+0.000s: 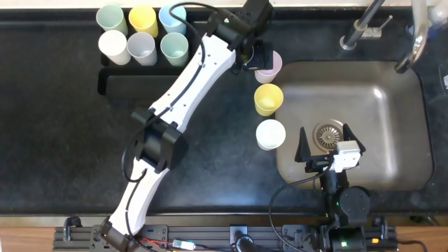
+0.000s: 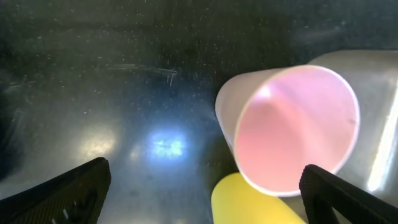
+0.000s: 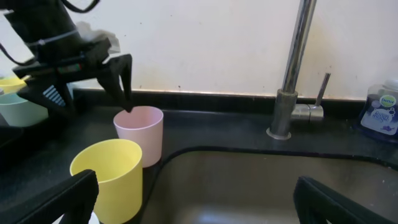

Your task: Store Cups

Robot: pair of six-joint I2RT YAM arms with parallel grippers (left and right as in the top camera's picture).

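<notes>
Three cups stand in a row on the dark counter along the sink's left rim: a pink cup (image 1: 269, 65) (image 2: 292, 127) (image 3: 140, 134) farthest back, a yellow cup (image 1: 268, 99) (image 3: 109, 177) (image 2: 249, 202) in the middle, and a white cup (image 1: 270, 134) nearest. My left gripper (image 1: 252, 52) (image 2: 205, 199) (image 3: 118, 74) hangs open just above the pink cup's rim, holding nothing. My right gripper (image 1: 327, 148) (image 3: 199, 205) is open and empty over the sink basin. Several pastel cups (image 1: 143, 33) stand upright on a black tray (image 1: 105, 77) at the back left.
The steel sink (image 1: 392, 126) takes up the right side, with its drain (image 1: 327, 133) beside my right gripper. A faucet (image 3: 292, 81) (image 1: 364, 28) rises behind the basin, and a blue soap bottle (image 3: 380, 112) stands at the far right. Bare dark counter (image 1: 56, 140) stretches to the left.
</notes>
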